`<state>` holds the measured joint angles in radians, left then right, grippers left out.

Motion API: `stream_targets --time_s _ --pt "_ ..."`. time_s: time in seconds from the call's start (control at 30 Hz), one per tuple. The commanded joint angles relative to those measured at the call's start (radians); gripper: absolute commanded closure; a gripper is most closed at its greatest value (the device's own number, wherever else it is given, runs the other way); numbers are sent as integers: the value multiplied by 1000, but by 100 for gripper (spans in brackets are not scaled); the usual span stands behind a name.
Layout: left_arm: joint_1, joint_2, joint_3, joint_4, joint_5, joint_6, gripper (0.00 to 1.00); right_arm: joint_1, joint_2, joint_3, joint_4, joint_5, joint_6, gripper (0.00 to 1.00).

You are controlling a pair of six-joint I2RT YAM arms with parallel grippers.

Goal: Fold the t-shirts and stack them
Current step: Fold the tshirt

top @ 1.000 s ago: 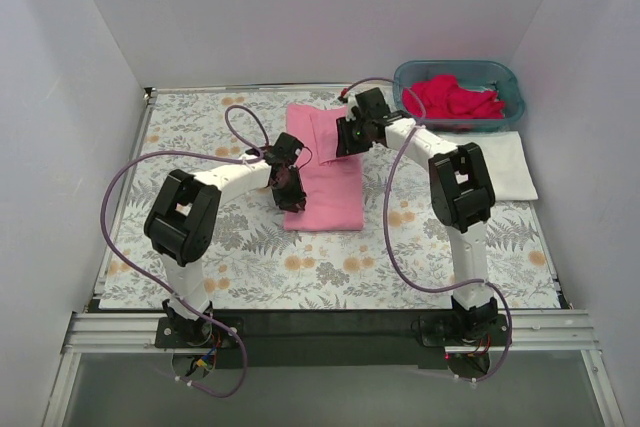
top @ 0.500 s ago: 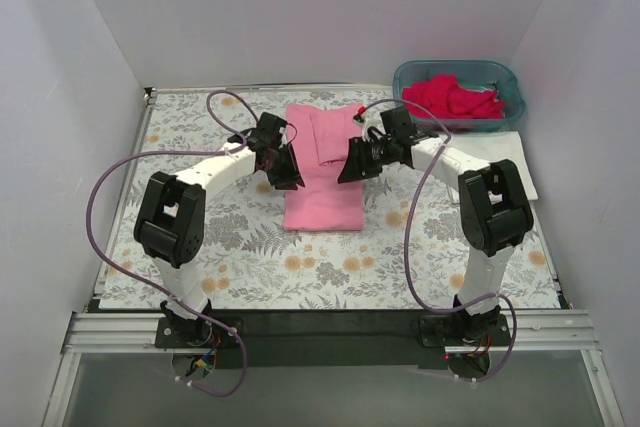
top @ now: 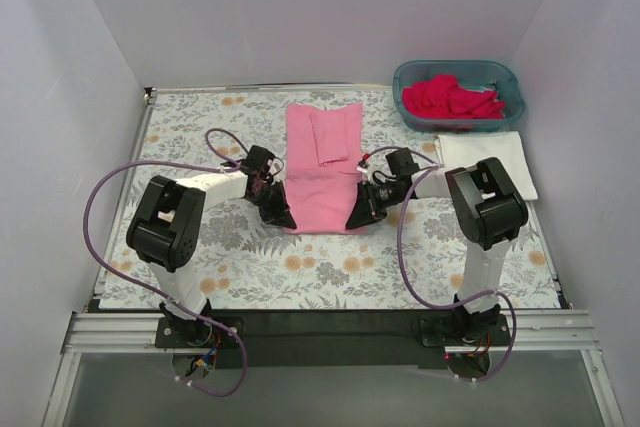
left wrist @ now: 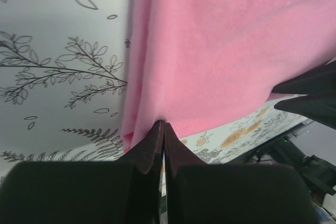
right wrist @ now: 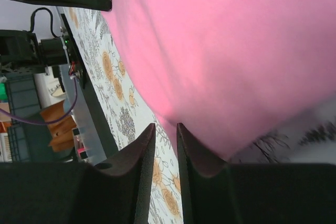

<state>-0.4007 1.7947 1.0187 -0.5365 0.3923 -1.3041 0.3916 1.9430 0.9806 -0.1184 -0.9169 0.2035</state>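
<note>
A light pink t-shirt [top: 322, 172] lies folded into a long strip on the floral cloth, a sleeve folded over its far part. My left gripper [top: 281, 216] is at its near left corner; in the left wrist view it [left wrist: 164, 125] is shut on the hem of the pink shirt [left wrist: 231, 51]. My right gripper [top: 356, 218] is at the near right corner; in the right wrist view it [right wrist: 166, 127] has a narrow gap, with the edge of the pink shirt [right wrist: 236, 51] at its tips. A folded white t-shirt [top: 495, 162] lies at the right. Deep pink-red t-shirts [top: 455, 97] fill the basket.
The teal plastic basket [top: 511, 78] stands at the back right corner. The grey-and-orange floral cloth [top: 200, 137] covers the table. White walls enclose the left, back and right sides. A black rail [top: 320, 322] runs along the near edge.
The right gripper has moved toward me along the pink shirt's side, from its far part to its near right corner. The left gripper now pinches the hem.
</note>
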Motion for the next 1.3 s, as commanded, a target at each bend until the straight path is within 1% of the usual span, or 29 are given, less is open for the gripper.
stream_targets --time_s 0.0,0.07,0.1,0.17,0.23,0.3,0.4,0.43,0.6,0.63,0.67,0.73,0.77,0.9,1.0,1.07,1.1,1.17,1.2,1.23,1.27 --pt "54 -9 -87 -19 -75 16 100 -63 -4 -46 33 47 -41 74" --pt "59 -35 -98 -22 -72 20 100 -65 -48 -45 31 40 -26 74" --pt "59 -58 -92 -26 -64 20 98 -66 -65 -36 31 30 -15 74" --pt "59 -84 -51 -34 -52 19 92 -65 -114 -16 29 12 19 73" --pt "59 -106 -5 -31 -50 17 90 -65 -148 36 29 12 36 73" --pt "60 -101 84 -17 -59 0 88 -66 -151 111 31 21 54 73" --pt "69 -31 220 10 -58 -26 88 -65 -106 196 33 38 76 73" --pt "72 23 254 26 -52 -29 88 -66 -63 257 34 44 79 72" --pt "86 196 443 81 -72 -43 88 -76 95 415 51 85 108 72" --pt "89 225 464 82 -75 -40 88 -80 149 434 51 90 108 72" --pt "94 279 480 86 -85 -35 88 -85 172 464 49 107 108 72" --pt "103 324 517 86 -95 -31 88 -103 227 481 51 122 105 72" --pt "114 365 526 87 -92 -27 88 -111 241 483 49 133 105 72" --pt "135 410 531 86 -93 -26 88 -146 266 448 48 156 83 72" --pt "146 388 523 78 -92 -12 85 -157 246 420 43 167 70 72" --pt "148 350 520 55 -99 5 78 -155 189 409 40 181 62 71" --pt "148 303 515 47 -105 11 76 -155 166 397 33 191 62 70" --pt "148 238 491 21 -150 23 71 -152 90 382 -6 243 57 67" --pt "148 208 482 12 -168 29 64 -143 62 374 -21 265 48 66" --pt "146 140 465 -8 -193 38 60 -139 12 362 -74 321 44 63" --pt "146 109 430 -17 -202 43 54 -122 -15 353 -99 351 40 61"
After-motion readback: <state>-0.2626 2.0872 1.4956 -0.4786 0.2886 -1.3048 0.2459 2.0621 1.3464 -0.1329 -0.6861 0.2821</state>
